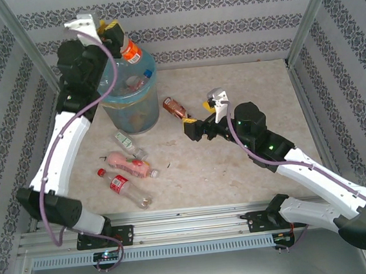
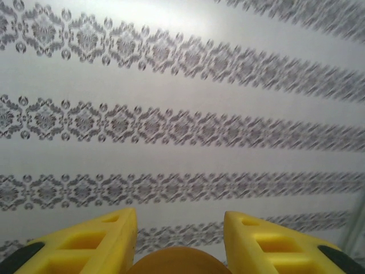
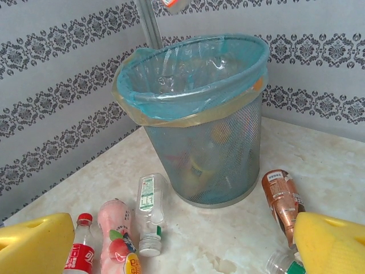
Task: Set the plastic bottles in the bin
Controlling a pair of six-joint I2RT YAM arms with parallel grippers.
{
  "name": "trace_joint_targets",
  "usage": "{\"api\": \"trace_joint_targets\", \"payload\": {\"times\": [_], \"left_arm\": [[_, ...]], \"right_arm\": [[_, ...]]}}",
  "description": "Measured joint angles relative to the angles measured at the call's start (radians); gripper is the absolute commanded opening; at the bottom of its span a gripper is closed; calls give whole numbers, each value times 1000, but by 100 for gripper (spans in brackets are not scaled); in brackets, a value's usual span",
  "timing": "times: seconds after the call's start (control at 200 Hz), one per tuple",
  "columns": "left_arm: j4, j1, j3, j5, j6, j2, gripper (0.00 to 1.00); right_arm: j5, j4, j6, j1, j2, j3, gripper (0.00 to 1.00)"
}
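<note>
The left tool [image 1: 121, 42] is clamped on an orange bottle [image 1: 131, 53]; in its wrist view the bottle's rounded orange body [image 2: 171, 261] sits between the two yellow fingers. The bin [image 1: 129, 97] stands directly below this tool, but the bottle seems to hang over the far part of the rim, not the middle of the mouth.

The step in hand looks like the drop. To do it well, bring the tool toward the centre of the opening and somewhat lower. Then spread the fingers fully, so the bottle falls clear of the bag folded over the rim and does not glance off onto the table [image 1: 237, 164].

The right tool [image 1: 190, 127] is well above the table with its fingers spread wide and nothing between them. A brown bottle [image 3: 279, 197] lies just ahead of its right finger, and that looks like its likeliest next pick.

Count:
- One bin.
- One bottle held in the left tool.
- Five bottles on the table:
  - the brown bottle;
  - a clear bottle [image 3: 280, 264] beside the right tool's right finger;
  - a green-labelled clear bottle [image 3: 149, 208] ahead of the right tool;
  - a pink bottle [image 3: 117, 234] ahead and to the left of it;
  - a red-labelled bottle [image 3: 80, 251] by its left finger.
- Several bottles already in the bin, too jumbled to count.
</note>
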Motion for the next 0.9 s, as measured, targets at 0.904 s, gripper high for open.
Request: {"api": "trace_joint_targets", "payload": {"times": [0.904], "left_arm": [[80,46,4,16,176,393,0]], "right_arm": [[-14,-20,-47,0,58,0,98]]}}
